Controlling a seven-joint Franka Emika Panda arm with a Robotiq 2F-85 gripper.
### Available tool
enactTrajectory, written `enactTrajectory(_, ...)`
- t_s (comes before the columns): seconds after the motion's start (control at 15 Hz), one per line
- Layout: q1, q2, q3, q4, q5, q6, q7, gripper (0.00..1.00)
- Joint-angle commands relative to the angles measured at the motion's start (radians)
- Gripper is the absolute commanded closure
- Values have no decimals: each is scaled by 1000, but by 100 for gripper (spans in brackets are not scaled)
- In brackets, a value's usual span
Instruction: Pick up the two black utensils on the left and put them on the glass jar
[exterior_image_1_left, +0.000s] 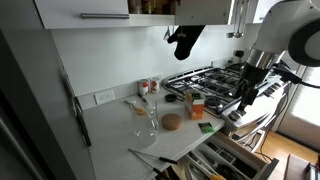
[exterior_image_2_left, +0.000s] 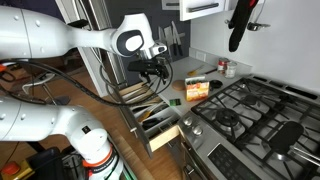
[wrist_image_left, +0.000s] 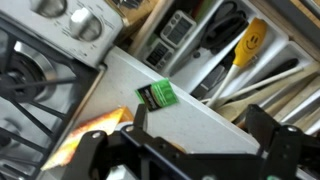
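Observation:
My gripper is open and empty, its two dark fingers spread over the corner of the white counter. It hangs near the open drawer in both exterior views. The black utensils lie in a compartment of the open utensil drawer, beyond my fingers and untouched. The glass jar stands upright on the counter, well away from the gripper. It does not show in the wrist view.
A yellow smiley spatula and pale wooden utensils share the drawer. A green packet lies near the counter corner. An orange box, small red and white containers and a round wooden piece stand on the counter. The gas stove is beside it.

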Motion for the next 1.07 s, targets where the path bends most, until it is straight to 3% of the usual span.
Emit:
enactTrajectory(0.0, 134, 65, 39, -42, 122, 192, -38, 0)
enactTrajectory(0.27, 258, 196, 96, -24, 188, 351, -80, 0)
enactTrajectory(0.4, 270, 239, 132, 6, 154, 386, -85, 0)
enactTrajectory(0.47, 251, 191, 127, -24, 159, 360, -55, 0)
enactTrajectory(0.87, 260, 237, 146, 8, 159, 379, -70, 0)
enactTrajectory(1.0, 297, 279, 126, -13, 214, 476, -110, 0)
